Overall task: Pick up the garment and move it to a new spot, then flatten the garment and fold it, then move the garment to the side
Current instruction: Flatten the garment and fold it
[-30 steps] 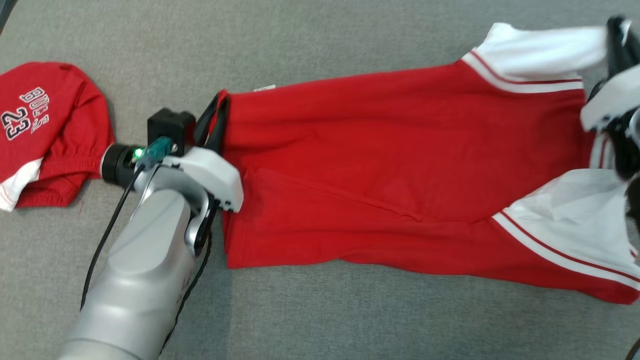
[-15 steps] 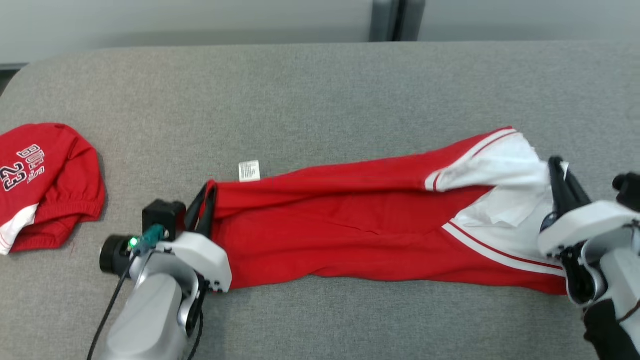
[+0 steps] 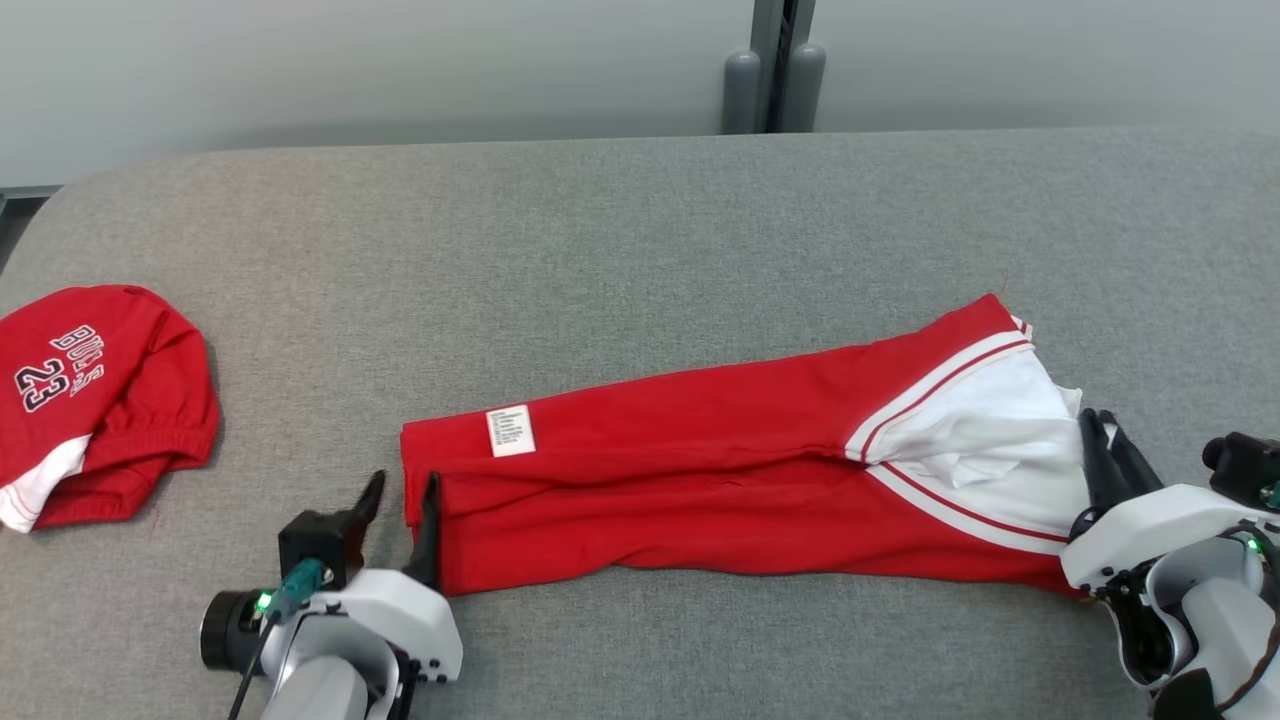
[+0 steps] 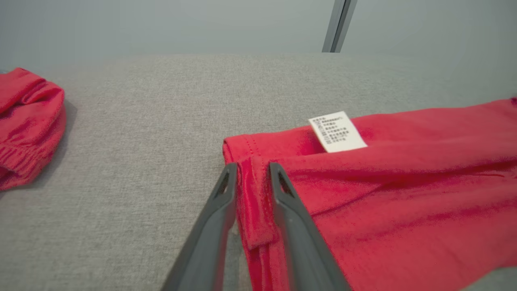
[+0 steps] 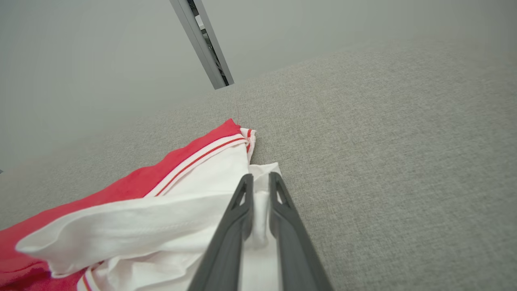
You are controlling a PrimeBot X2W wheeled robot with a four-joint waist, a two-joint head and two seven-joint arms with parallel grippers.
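Note:
The garment (image 3: 700, 470), a red shirt with white sleeves, lies folded lengthwise across the grey table (image 3: 600, 250), its white label (image 3: 509, 431) facing up. My left gripper (image 3: 400, 500) stands open at the shirt's left end. In the left wrist view the red hem (image 4: 252, 202) runs loose between the spread fingers of the left gripper (image 4: 251, 169). My right gripper (image 3: 1100, 430) sits at the right end, slightly open around the white sleeve cloth (image 5: 169, 218). The right wrist view shows a strip of white fabric between the slightly parted fingers of my right gripper (image 5: 260, 178).
A second red garment (image 3: 95, 400) printed with "23" lies bunched at the table's left edge and also appears at the left in the left wrist view (image 4: 24, 121). A grey wall and a post (image 3: 775, 70) stand behind the table.
The head camera has shifted, showing more of the table. The shirt has come down onto the table as a narrower band. My left gripper's fingers have spread apart off the hem.

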